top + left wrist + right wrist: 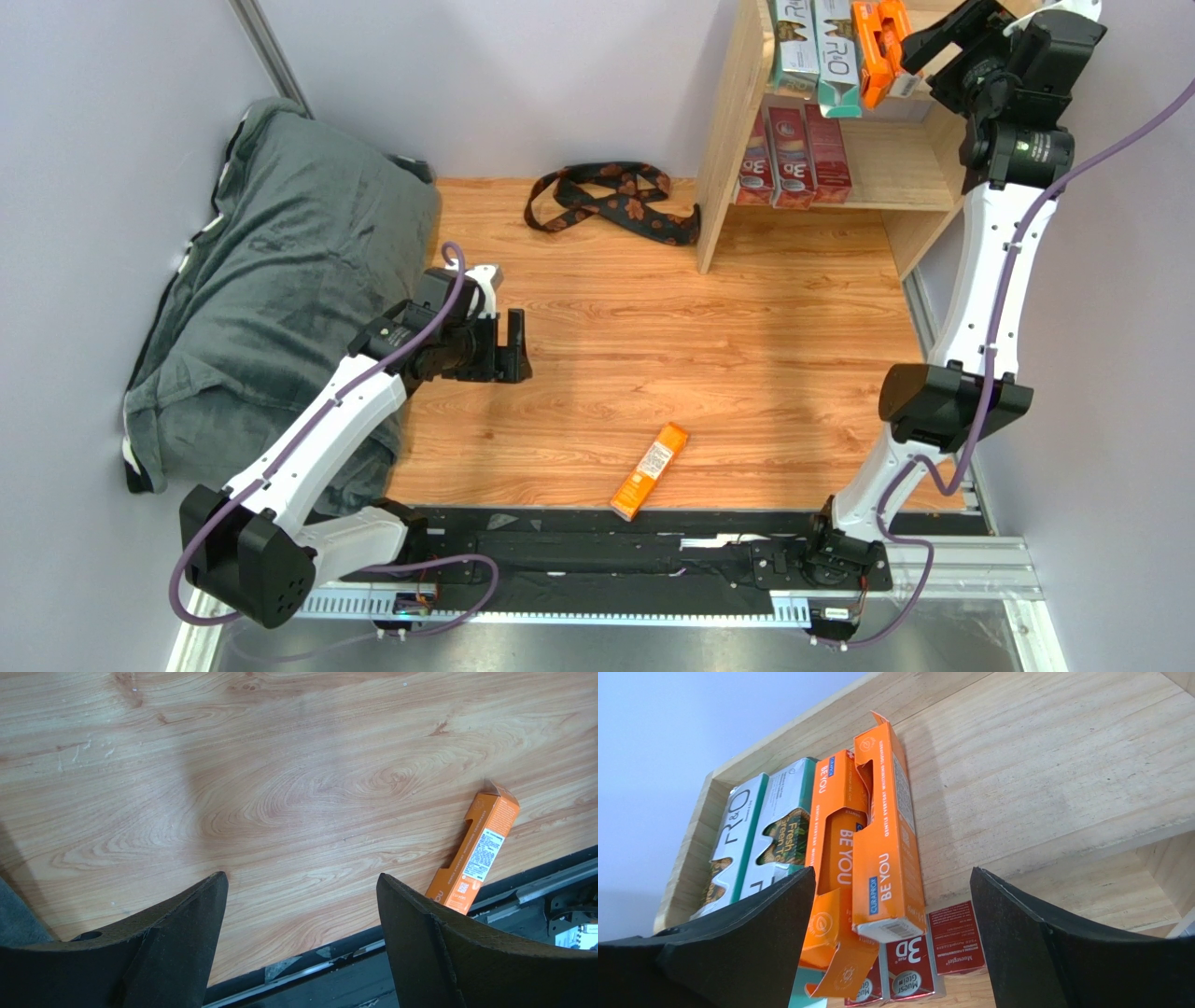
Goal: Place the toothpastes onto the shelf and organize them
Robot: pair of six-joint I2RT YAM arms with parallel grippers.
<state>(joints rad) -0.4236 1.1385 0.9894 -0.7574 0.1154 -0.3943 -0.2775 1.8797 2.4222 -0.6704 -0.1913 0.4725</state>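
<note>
**One bright orange cardboard toothpaste box (650, 472) lies unshelved on the wood-grain counter (758, 322)**

The right end effector (892, 871) stands released, jaws wide either side of two matching orange boxes (889, 833) lying on the top tier of the light wooden shelf (1046, 763). Their end flaps gape, so a straight retreat clear of those flaps is advised. The left end effector (302, 877) is likewise released and empty, hovering over the counter near the unshelved box.

A two-tier natural-wood shelf (730, 126) stands at the far right of the wood-grain counter (758, 336). On its top tier, two orange cardboard boxes (881, 49) lie right of two silver-and-teal cardboard boxes (802, 49). Three dark red cardboard boxes (793, 154) sit on the tier below. A lone orange box (650, 472) lies near the counter's front edge, and a black-and-brown patterned strap (610, 199) lies left of the shelf.
</note>
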